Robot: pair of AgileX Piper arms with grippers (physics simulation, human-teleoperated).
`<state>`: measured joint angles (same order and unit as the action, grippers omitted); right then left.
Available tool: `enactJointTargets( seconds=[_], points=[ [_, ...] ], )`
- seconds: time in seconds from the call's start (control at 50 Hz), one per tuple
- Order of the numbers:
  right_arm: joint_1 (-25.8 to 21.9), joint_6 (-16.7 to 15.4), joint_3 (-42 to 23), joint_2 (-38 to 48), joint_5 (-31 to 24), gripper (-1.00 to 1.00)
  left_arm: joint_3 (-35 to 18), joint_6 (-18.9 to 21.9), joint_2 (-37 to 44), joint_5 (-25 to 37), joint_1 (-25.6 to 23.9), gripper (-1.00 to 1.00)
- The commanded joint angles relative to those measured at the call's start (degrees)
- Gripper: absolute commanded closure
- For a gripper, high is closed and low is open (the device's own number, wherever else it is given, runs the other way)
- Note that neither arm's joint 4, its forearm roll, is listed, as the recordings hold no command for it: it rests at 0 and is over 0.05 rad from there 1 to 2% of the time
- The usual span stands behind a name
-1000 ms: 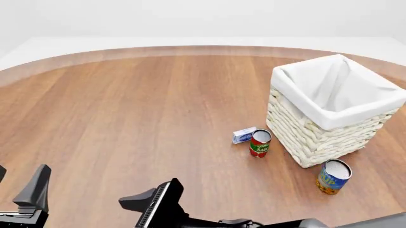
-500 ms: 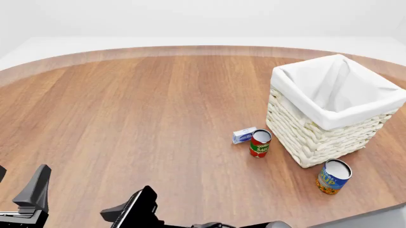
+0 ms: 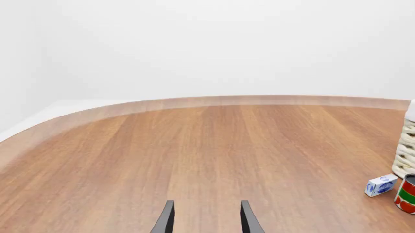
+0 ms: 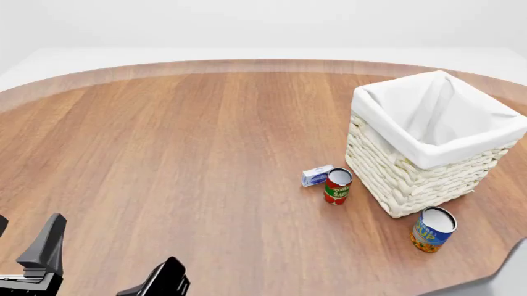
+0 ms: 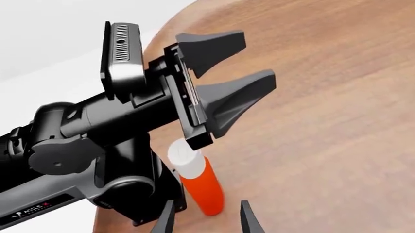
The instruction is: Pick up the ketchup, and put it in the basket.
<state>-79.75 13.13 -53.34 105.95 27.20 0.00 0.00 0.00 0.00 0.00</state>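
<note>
The ketchup (image 5: pixel 199 183), a small red bottle with a white cap, shows only in the right wrist view. It stands at the table's near edge, beside the base of the left arm. It is out of the front view. My right gripper (image 5: pixel 206 222) is open, with the bottle just ahead of its fingertips and not touched. In the front view only its tip (image 4: pixel 161 281) shows at the bottom edge. My left gripper (image 4: pixel 26 239) (image 5: pixel 257 59) is open and empty above the near left of the table. The cream wicker basket (image 4: pixel 403 176) with its white liner stands at the right.
A red-and-green can (image 4: pixel 337 185) and a small blue-and-white box (image 4: pixel 317 176) stand just left of the basket. They also show in the left wrist view, the can (image 3: pixel 407 194) and the box (image 3: pixel 380 185). A blue-and-yellow can (image 4: pixel 432 229) stands in front of the basket.
My right arm has swung left and back toward the table's near edge, so most of it has left the front view. The left gripper and the objects have not moved.
</note>
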Motion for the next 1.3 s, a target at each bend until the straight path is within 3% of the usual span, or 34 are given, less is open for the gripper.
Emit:
enactJointTargets(
  seconds=[0.02, 1.3],
  points=[
    [-0.88, 0.29, -0.52, -0.18, -0.24, -1.0, 0.0, 0.0, 0.0, 0.0, 0.0, -1.0],
    [-3.35, 3.06, -4.2, 2.29, -0.2, -1.0, 0.0, 0.0, 0.0, 0.0, 0.0, -1.0]
  ],
)
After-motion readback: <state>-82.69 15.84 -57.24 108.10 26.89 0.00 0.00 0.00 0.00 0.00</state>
